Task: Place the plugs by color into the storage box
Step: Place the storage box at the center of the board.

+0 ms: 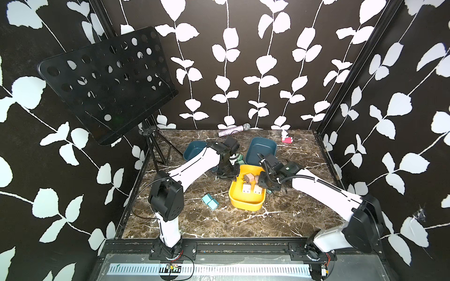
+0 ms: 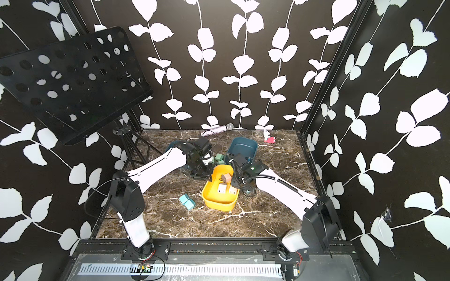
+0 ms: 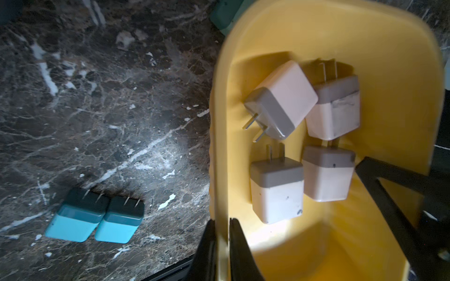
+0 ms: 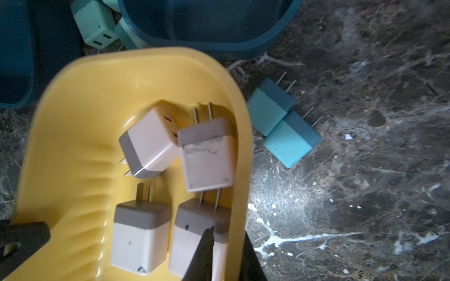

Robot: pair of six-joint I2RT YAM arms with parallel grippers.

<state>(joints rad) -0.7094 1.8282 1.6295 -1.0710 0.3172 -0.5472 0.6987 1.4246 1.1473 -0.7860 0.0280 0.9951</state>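
The yellow storage box sits mid-table with several beige plugs inside. My left gripper is shut on the box's left wall, one finger inside and one outside. My right gripper is closing on the opposite wall, its inner finger next to a beige plug. Two light blue plugs lie side by side on the marble left of the box. Two more light blue plugs lie just outside its right wall. Mint green plugs lie behind the box.
Two dark blue boxes stand behind the yellow one. A microphone and a pink-red toy figure lie by the back wall. A black music stand overhangs the left rear corner.
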